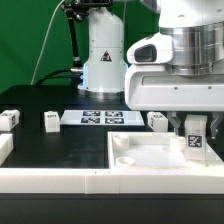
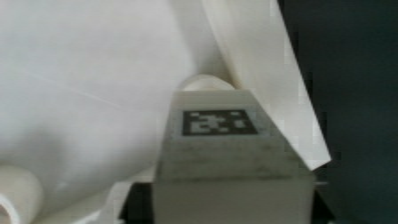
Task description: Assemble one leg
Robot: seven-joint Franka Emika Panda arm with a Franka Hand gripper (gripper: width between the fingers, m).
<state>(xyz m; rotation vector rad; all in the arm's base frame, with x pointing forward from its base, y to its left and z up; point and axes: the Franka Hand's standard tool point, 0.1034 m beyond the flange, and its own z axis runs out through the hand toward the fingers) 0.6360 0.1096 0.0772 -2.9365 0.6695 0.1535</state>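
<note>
Large white square rimmed plastic panel: flat on black table, ready for legs.
Short white tagged plastic leg: upright over panel corner, apparently aligned for insertion.
Pincer: clenched on leg.

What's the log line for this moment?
tool: shut on leg | leg: upright, tag visible, over panel corner | other legs: three, loose | seated: cannot tell

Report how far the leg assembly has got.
Done: the leg is off the table, over the panel corner. In hand: the gripper is shut on it. Left: fixing it into the panel; whether it has entered cannot be told.
</note>
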